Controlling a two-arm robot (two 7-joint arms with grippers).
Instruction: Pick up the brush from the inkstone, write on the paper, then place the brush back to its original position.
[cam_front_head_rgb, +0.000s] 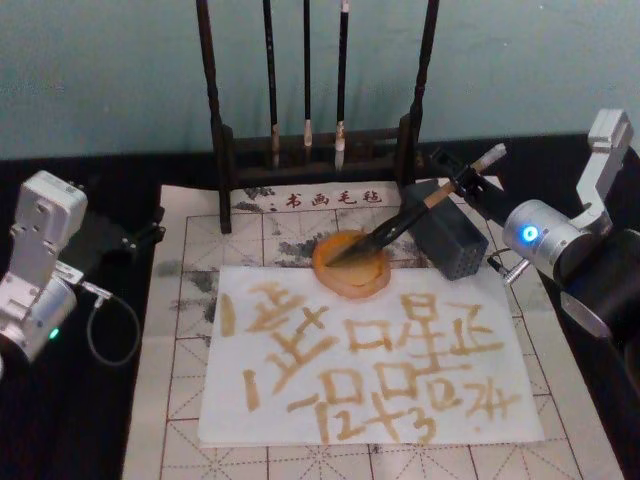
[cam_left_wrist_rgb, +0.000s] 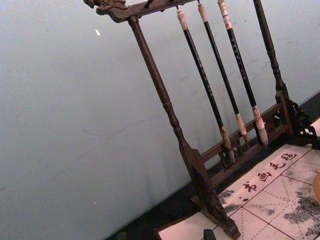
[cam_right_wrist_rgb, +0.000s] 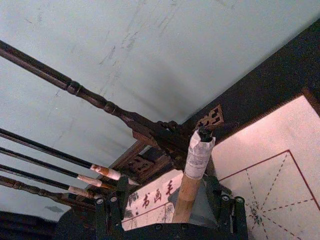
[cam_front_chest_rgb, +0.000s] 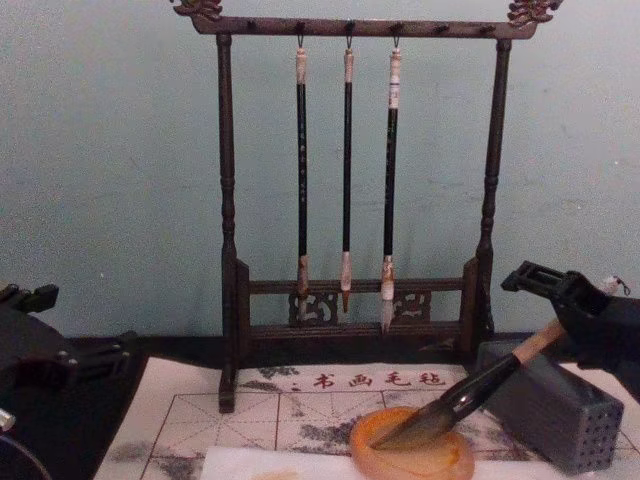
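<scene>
Resting: brush (cam_front_head_rgb: 405, 222) tuft in inkstone (cam_front_head_rgb: 351, 263), right gripper (cam_front_chest_rgb: 580, 325) open around shaft. Paper (cam_front_head_rgb: 365, 360) written (yellowish characters). Left gripper (cam_front_head_rgb: 140, 236) parked, grip undeterminable.

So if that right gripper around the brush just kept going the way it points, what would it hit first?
Probably the inkstone. The right gripper, open around the brush, points down-left along the shaft, whose bristles already rest in the dish. Beyond that lies the paper. Depth is hard to judge.
</scene>
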